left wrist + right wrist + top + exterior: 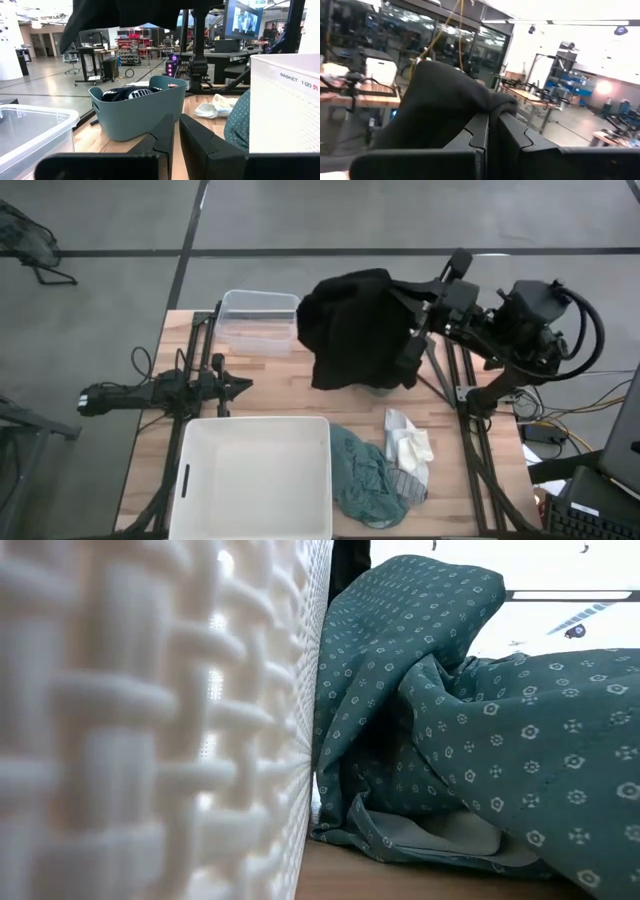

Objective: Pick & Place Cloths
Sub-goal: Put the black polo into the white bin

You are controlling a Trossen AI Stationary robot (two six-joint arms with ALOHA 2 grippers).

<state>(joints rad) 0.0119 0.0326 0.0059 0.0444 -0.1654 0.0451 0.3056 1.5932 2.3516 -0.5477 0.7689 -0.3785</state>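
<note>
the black cloth [350, 330] hangs in the air above the surface [290, 385], pinched in the right pincer [492, 117], whose fingers are closed tight on a fold of it. it drapes over and hides the teal basket [137, 110] in the high view; the left wrist view shows that basket with dark, white-striped fabric [127, 93] inside. near the basket, toward the white tub [255, 480], lie the teal-green cloth [360, 475] and a white cloth [408, 440]. the tub's label reads "basket 1 (2)", its last red characters cut off. the left pincer [176, 132] waits beside the clear bin [257, 320], fingers nearly together, holding nothing.
</note>
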